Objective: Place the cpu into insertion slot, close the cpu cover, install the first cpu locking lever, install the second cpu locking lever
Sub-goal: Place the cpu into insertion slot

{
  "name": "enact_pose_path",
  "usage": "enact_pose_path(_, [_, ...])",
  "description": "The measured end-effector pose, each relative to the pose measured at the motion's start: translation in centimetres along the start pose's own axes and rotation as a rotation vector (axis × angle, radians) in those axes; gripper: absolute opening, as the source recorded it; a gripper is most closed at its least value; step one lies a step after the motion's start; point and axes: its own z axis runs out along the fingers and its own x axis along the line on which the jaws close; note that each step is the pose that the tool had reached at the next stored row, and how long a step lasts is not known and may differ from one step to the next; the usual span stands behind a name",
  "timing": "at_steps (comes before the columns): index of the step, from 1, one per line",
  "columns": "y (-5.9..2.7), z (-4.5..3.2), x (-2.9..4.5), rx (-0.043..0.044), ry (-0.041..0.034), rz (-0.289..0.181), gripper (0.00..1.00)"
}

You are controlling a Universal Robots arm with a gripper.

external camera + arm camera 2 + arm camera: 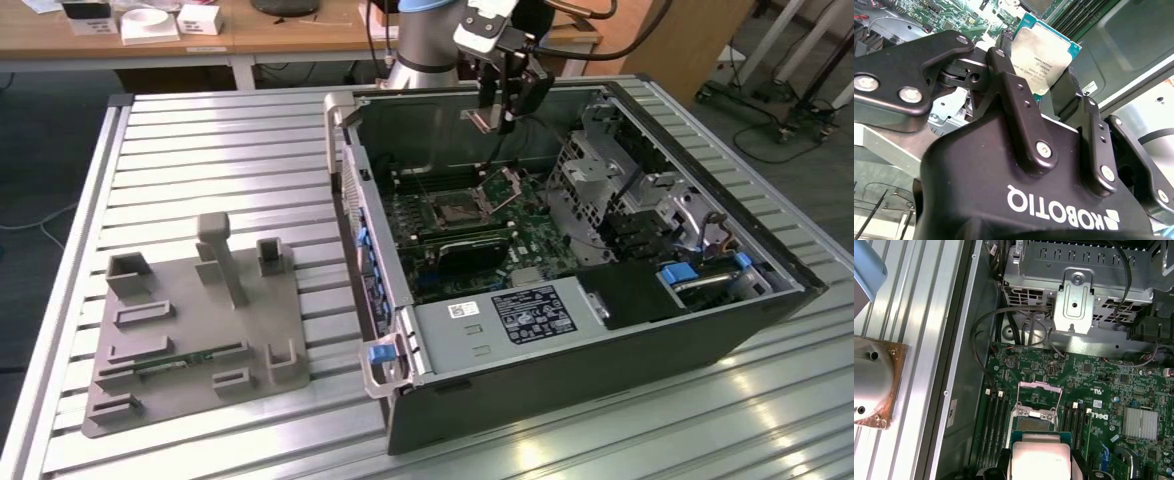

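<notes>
Slatted metal table (214,160), open computer case (601,370), grey fixture tray (187,335) beside it

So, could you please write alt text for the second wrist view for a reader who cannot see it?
A black two-finger gripper clamps the cpu, a small flat square chip with a silvery-tan metal top, between its fingers. Behind the chip are a green circuit board and the grey metal wall of the computer case.
</notes>
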Motion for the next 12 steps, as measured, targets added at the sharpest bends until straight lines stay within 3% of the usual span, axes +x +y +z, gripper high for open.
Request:
enact_pose_path(7, [-0.01,0.11,0.00,0.0000,-0.0004,0.004,0.54])
enact_pose_path(12, [-0.03,0.29,-0.01,0.0000,-0.0029,0.033,0.54])
